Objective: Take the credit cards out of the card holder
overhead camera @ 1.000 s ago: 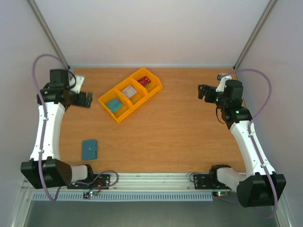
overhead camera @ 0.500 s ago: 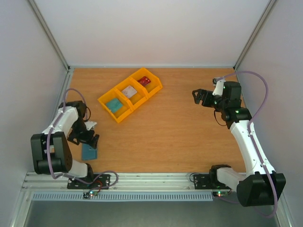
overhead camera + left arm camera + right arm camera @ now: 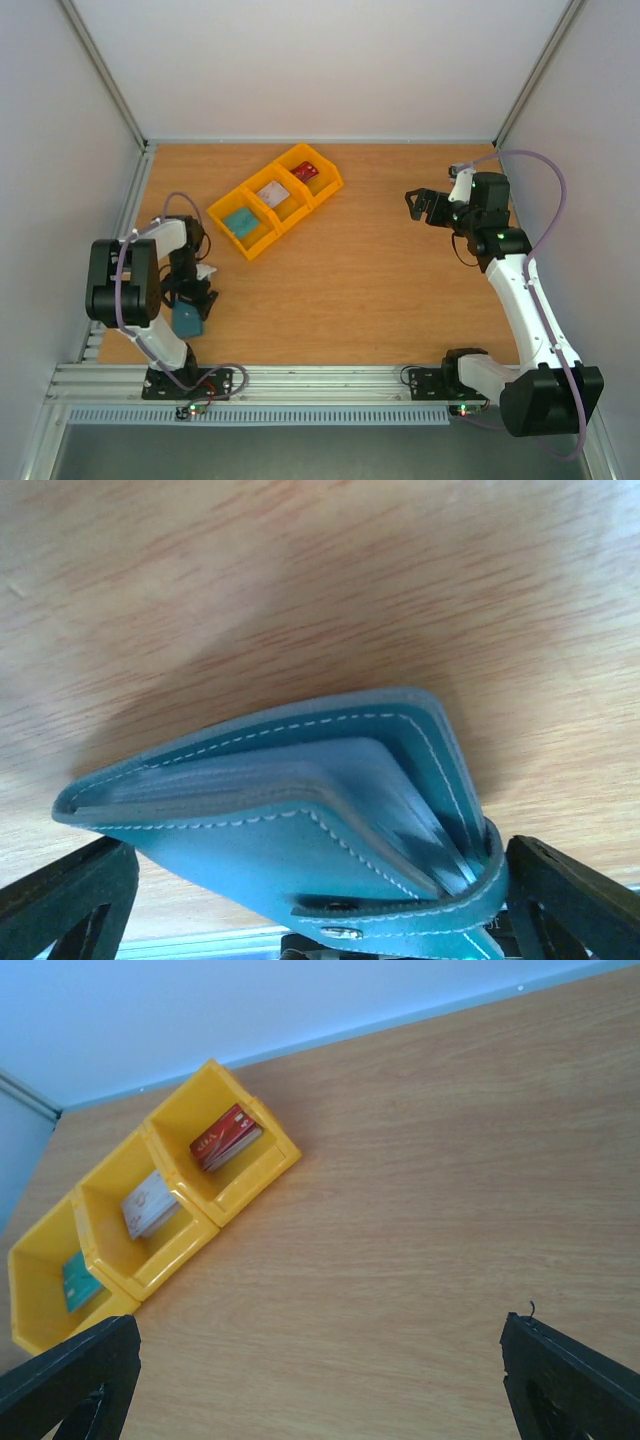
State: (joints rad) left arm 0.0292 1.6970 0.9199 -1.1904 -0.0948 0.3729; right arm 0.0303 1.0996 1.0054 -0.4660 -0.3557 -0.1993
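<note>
My left gripper (image 3: 192, 298) is down over the card holder (image 3: 300, 810), which lies closed on the table (image 3: 450, 1210) near the front left corner. The fingers are spread to either side of it, and I can't quite tell whether the pads touch it. I judge the step to be grasping it, so I'd close gently across the stitched edges and leave the snap tab (image 3: 340, 905) free for the other arm. The right gripper (image 3: 420, 203) hangs spread wide and empty, well apart. I count one holder and three cards, one in each of the three yellow bins (image 3: 255, 1185): red card (image 3: 226, 1137), whitish card (image 3: 150, 1205), teal card (image 3: 80, 1282).
</note>
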